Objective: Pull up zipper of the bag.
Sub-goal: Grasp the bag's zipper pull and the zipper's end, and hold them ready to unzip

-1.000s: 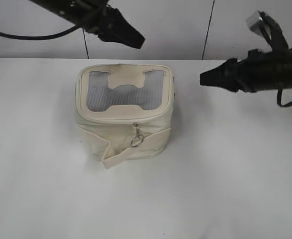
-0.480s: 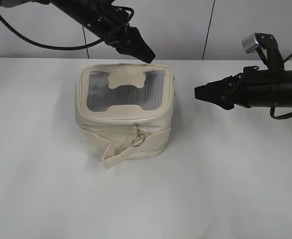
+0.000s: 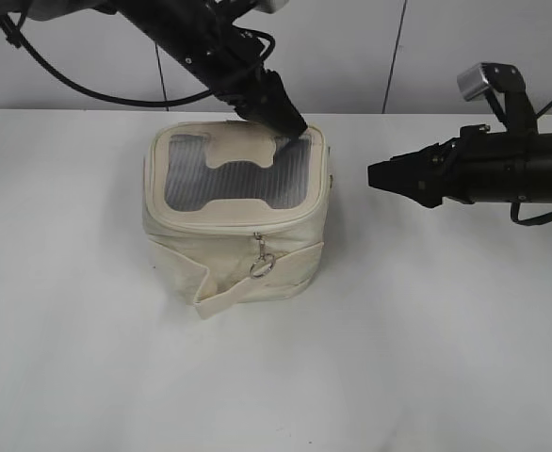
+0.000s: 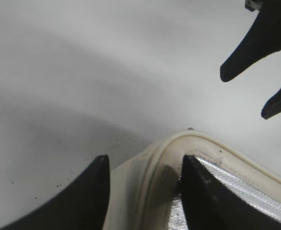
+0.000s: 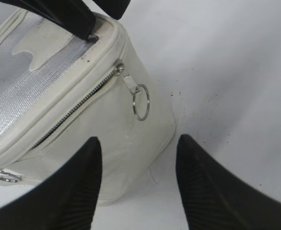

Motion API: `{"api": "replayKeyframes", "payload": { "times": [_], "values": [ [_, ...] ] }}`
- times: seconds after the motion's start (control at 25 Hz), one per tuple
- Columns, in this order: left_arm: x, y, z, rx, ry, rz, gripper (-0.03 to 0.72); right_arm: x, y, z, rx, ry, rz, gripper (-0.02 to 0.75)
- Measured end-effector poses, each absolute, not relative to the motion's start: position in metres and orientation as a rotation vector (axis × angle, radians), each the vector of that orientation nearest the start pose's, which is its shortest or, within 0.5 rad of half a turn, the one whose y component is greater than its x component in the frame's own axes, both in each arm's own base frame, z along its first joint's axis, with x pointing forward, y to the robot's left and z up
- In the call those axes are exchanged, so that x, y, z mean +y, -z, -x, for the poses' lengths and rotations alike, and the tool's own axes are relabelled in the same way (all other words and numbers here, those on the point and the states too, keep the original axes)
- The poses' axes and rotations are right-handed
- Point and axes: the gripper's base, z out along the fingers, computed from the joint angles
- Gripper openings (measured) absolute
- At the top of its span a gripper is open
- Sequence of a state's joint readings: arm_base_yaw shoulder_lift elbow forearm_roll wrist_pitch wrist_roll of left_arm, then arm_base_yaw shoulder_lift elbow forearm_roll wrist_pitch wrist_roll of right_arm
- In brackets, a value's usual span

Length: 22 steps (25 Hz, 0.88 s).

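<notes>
The cream bag (image 3: 221, 240) stands on the white table with its grey mesh top (image 3: 227, 179) facing up. The zipper runs round the top rim. One silver pull with a ring hangs at the front (image 3: 259, 265), and another hangs on the bag's right side (image 5: 141, 102). My left gripper (image 3: 293, 127) is open at the bag's far right top corner. In the left wrist view (image 4: 145, 160) one finger rests on the mesh and the other is outside the rim (image 4: 198, 140). My right gripper (image 3: 374, 176) is open and empty, right of the bag and apart from it; it also shows in the right wrist view (image 5: 138, 140).
The white table (image 3: 427, 330) stretches round the bag. A pale wall (image 3: 351, 47) rises behind the table's far edge. The bag's cream side strap (image 3: 227, 294) sticks out at the front lower left.
My left gripper has moved down and to the right onto the bag's far right top corner. My right gripper shifted a little left and down, then stayed still. The bag has not moved.
</notes>
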<state>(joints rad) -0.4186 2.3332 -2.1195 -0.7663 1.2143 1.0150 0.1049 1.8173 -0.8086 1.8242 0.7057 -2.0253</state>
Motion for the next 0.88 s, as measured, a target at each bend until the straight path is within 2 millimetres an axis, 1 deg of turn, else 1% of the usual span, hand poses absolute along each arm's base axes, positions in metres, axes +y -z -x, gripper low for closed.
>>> {"api": "replayKeyframes", "payload": {
  "times": [0.08, 0.12, 0.16, 0.24, 0.28, 0.32, 0.44, 0.68, 0.8, 0.88],
  "values": [
    [-0.26, -0.224, -0.429, 2.108, 0.847, -1.522, 0.346, 0.091, -0.155, -0.321, 2.117, -0.755, 0.601, 0.402],
    [-0.261, -0.223, -0.428, 2.112, 0.828, -1.538, 0.318, 0.091, -0.155, -0.321, 2.117, -0.755, 0.601, 0.402],
    [-0.261, -0.223, -0.428, 2.114, 0.815, -1.547, 0.273, 0.091, -0.155, -0.321, 2.117, -0.755, 0.601, 0.402],
    [-0.261, -0.221, -0.428, 2.12, 0.795, -1.558, 0.137, 0.091, -0.155, -0.321, 2.116, -0.755, 0.603, 0.403],
    [-0.261, -0.22, -0.428, 2.125, 0.796, -1.556, 0.086, 0.091, -0.155, -0.322, 2.114, -0.752, 0.607, 0.403],
    [-0.261, -0.219, -0.428, 2.129, 0.797, -1.554, 0.055, 0.091, -0.154, -0.322, 2.112, -0.749, 0.614, 0.403],
    [-0.261, -0.219, -0.428, 2.129, 0.797, -1.553, 0.048, 0.093, -0.148, -0.328, 2.108, -0.752, 0.635, 0.403],
    [-0.261, -0.219, -0.428, 2.129, 0.8, -1.551, 0.047, 0.096, -0.125, -0.34, 2.135, -0.786, 0.646, 0.402],
    [-0.261, -0.219, -0.428, 2.13, 0.801, -1.551, 0.047, 0.1, -0.12, -0.342, 2.117, -0.808, 0.684, 0.402],
    [-0.261, -0.219, -0.428, 2.13, 0.801, -1.551, 0.047, 0.108, -0.118, -0.339, 2.102, -0.808, 0.737, 0.402]
  ]
}}
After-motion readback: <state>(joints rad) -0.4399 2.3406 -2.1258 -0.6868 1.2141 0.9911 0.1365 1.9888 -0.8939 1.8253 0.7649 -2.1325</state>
